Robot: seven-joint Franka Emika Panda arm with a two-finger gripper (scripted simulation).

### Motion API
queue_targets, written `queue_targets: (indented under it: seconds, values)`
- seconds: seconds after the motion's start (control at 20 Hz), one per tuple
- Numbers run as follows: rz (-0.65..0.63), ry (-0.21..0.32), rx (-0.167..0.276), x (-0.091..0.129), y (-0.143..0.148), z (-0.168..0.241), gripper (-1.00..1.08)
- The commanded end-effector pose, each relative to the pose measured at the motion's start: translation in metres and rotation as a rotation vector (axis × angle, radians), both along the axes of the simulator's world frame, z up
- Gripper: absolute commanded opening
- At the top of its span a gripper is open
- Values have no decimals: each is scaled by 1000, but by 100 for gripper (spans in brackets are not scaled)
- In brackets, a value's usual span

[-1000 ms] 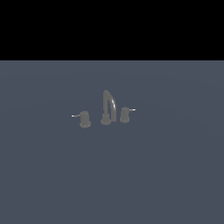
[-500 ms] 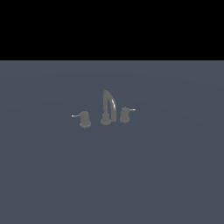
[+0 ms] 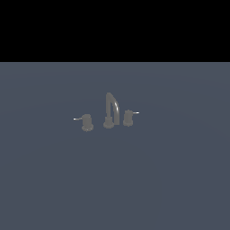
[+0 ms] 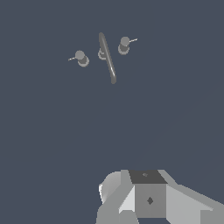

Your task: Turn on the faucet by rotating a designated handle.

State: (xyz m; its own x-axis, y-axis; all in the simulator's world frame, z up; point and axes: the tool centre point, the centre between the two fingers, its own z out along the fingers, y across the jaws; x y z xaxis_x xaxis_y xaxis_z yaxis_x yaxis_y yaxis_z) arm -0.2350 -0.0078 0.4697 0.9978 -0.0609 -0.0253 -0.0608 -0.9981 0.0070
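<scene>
Only twin knob [image 3: 86, 122] and spout [image 3: 111, 107] beside the handle [image 3: 128, 117]

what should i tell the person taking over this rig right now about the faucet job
Hand: only part of the arm's body shows in the wrist view; the fingers are out of frame, so open or shut cannot be told. It is well away from the faucet and touches nothing.
Things: the faucet stands alone on the flat grey surface, arched spout in the middle. The handle to turn is the knob on the exterior view's right, its thin pale lever pointing outward to that side. The twin knob sits on the other side, lever pointing the opposite way.
Done: nothing yet; the handle is untouched.
Left: approach, reach the lever, rotate the handle.
</scene>
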Motion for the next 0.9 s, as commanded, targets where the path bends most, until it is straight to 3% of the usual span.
queue_targets:
  seconds: [0.0, 0.35, 0.85]
  values:
    - [-23, 0, -2, 9, -1, -1, -100]
    - [-126, -3, -9, 48, -6, -10, -100]
    - [-335, -9, -20, 129, -17, -43, -100]
